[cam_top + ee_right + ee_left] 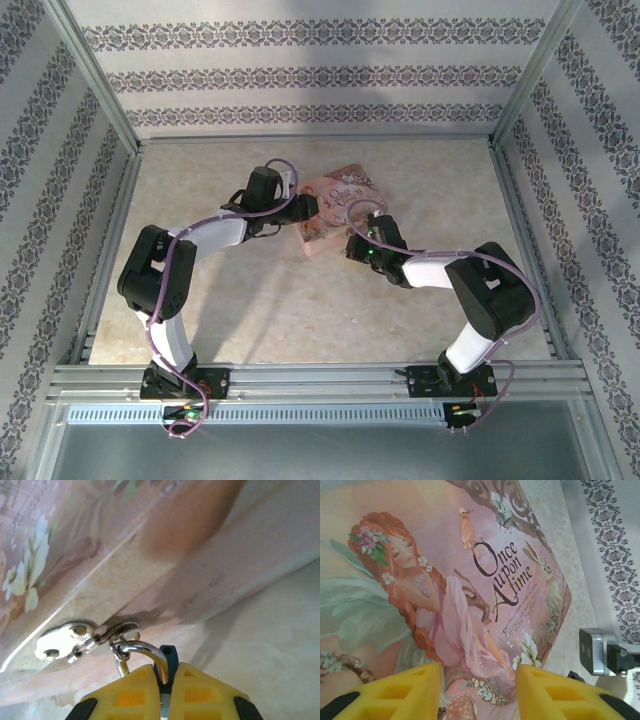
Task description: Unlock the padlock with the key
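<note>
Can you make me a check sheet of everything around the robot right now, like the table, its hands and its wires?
Surface: pale, marbled table, no spills.
Job's things: padlock, dark blue, its silvery shackle hooked through the latch on the pink box.
Clutter: nothing seen.
Grippers: right gripper shut on the padlock body; left gripper at the box's picture lid, fingers apart, grip unclear.
Cables: purple cables run along both arms, none snagged.
Surroundings: patterned walls on three sides, metal rail at the near edge.
</note>
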